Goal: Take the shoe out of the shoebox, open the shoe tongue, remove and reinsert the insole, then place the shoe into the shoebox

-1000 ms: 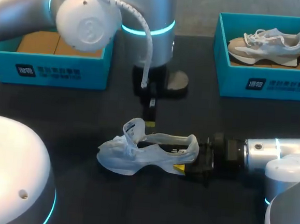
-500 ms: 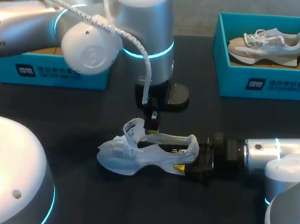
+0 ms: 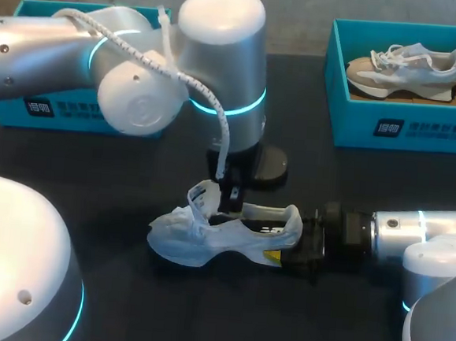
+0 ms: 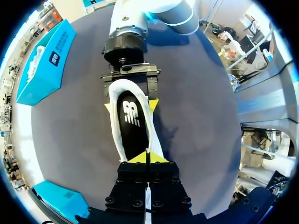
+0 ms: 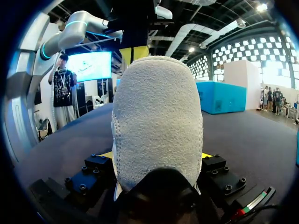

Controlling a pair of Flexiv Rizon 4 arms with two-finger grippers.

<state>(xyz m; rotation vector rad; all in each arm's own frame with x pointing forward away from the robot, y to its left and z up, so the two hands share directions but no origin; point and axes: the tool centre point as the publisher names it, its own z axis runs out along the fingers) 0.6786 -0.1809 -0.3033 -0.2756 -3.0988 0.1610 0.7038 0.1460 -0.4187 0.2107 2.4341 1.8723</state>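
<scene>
A white shoe (image 3: 207,236) lies on the dark table, toe to the left, with its tongue (image 3: 202,196) pulled up. My right gripper (image 3: 285,250) holds the heel, one yellow tip on each side (image 4: 131,105). In the right wrist view the grey heel (image 5: 156,121) fills the space between the fingers (image 5: 106,154). My left gripper (image 4: 147,156) is shut and points down into the shoe's opening behind the tongue. Its tips are at the front end of the black insole (image 4: 132,126). I see nothing between them. In the head view the left gripper (image 3: 230,196) is partly hidden by the shoe.
At the back right stands a teal shoebox (image 3: 405,129) with a second shoe (image 3: 406,66) in it. Another teal shoebox (image 3: 59,110) sits at the back left, behind my left arm. Bare dark table lies in front of the shoe.
My left arm has lowered its shut gripper into the opening. The right gripper and the shoe have not moved.
</scene>
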